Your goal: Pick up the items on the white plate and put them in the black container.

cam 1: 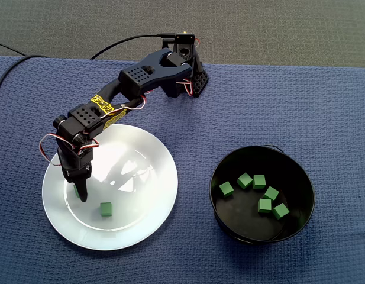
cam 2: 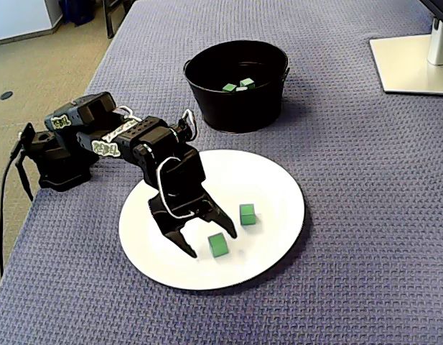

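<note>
The black arm [cam 1: 149,74] reaches from its base at the far edge of the counter [cam 1: 300,100], which is covered in blue woven cloth, down over the left part of the white plate [cam 1: 141,177] as the top-down fixed view shows it. Its fingers [cam 2: 222,221] are spread apart and hold nothing, with their tips down near the plate's surface. One green block [cam 2: 217,245] lies on the plate right at the gap between the two fingertips. I cannot tell whether either finger touches it. From above this block [cam 1: 75,190] is mostly hidden behind the fingers [cam 1: 83,190], with only a sliver of green showing. A second green block [cam 1: 106,208] sits free on the plate just beside the first, toward the plate's middle, and in the angled fixed view it [cam 2: 248,214] lies a little past the tip of the right-hand finger. The black bucket [cam 1: 259,155] stands on the cloth near the plate, and from above six green blocks [cam 1: 264,205] are scattered across its bottom. In the angled fixed view only a few of them peek over the rim. A black cable [cam 1: 117,44] runs away from the arm's base.
</note>
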{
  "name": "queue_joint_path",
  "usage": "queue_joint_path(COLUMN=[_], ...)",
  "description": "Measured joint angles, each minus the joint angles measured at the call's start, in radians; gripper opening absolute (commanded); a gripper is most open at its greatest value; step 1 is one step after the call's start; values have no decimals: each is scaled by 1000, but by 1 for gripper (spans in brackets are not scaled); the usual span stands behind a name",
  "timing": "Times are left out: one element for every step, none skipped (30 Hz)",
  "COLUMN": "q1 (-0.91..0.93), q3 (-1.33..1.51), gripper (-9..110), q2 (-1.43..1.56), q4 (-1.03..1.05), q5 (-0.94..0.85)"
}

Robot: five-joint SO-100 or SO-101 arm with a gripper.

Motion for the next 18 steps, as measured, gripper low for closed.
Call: queue_joint_path(q1=[0,0,0,0,0,0,0,0,0,0,0,0,0,0,0,0,0,0], q3=[-3,-11,-18,-25,-31,-37,-40,-44,-49,-54,-58,-58,-58,-58,-58,-58,-58,-58], gripper=[17,14,13,11,11,10,9,7,5,2,0,0,0,0,0,0,0,0], q2=[-6,-12,-17,-20,-23,-26,-26,-26,-26,-26,-26,-26,-26,-26,-26,-26,-26,-26], q4=[0,0,0,0,0,0,0,0,0,0,0,0,0,0,0,2,5,12], q5=[3,8,11,14,17,20,20,21,25,28,28,28,28,31,31,35,41,48])
